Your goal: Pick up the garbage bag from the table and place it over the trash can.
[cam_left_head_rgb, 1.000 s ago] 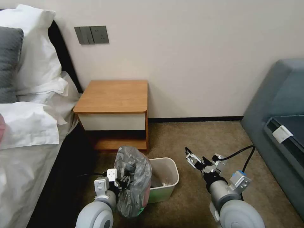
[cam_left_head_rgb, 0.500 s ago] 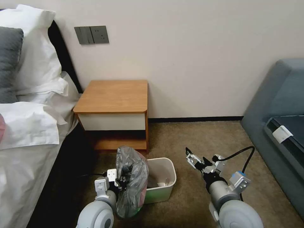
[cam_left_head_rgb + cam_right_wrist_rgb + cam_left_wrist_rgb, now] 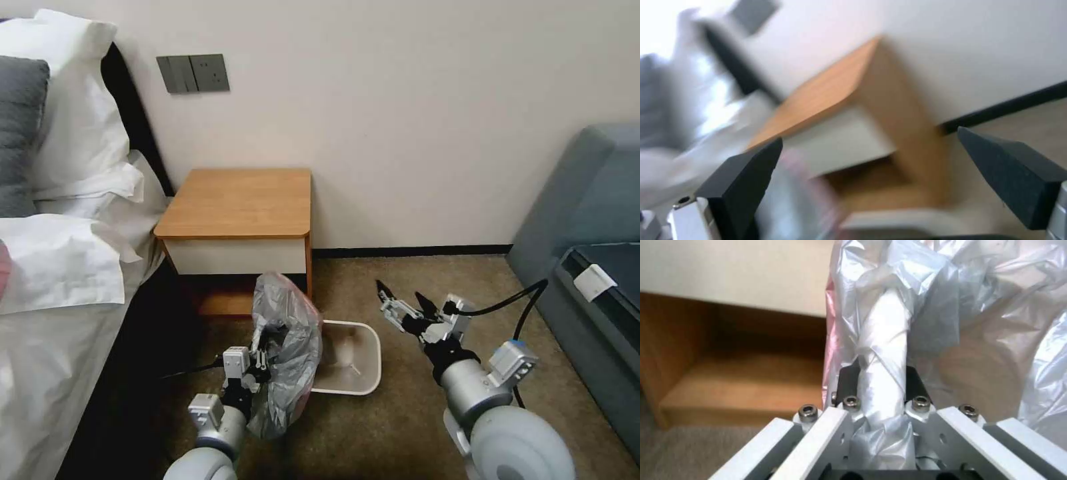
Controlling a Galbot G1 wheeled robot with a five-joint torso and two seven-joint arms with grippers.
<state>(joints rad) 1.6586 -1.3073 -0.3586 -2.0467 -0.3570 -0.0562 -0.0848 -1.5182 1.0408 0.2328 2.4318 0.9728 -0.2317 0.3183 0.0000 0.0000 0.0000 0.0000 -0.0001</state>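
Head view: my left gripper (image 3: 261, 355) pinches the garbage bag (image 3: 288, 353), which hangs in front of the table (image 3: 240, 203) and down over the carpet, long axis roughly upright. The trash can (image 3: 352, 360) sits on the floor just beside the bag, toward my right. The bag's lower folds lie against the can's near-left rim, but the bag's mouth is not over the opening. My right gripper (image 3: 402, 308) hovers past the can's far-right corner, fingers spread, holding nothing. I judge the left arm the nearer to the can.

Left wrist view: my jaws are pressed onto a twisted rope of the bag's plastic (image 3: 884, 350); the table's open shelf (image 3: 729, 383) lies behind it.

Right wrist view: both fingertips (image 3: 742, 173) stand wide apart, the table (image 3: 826, 96) beyond them, too blurred for detail.

Markings: no brand, label or legible writing in any view.
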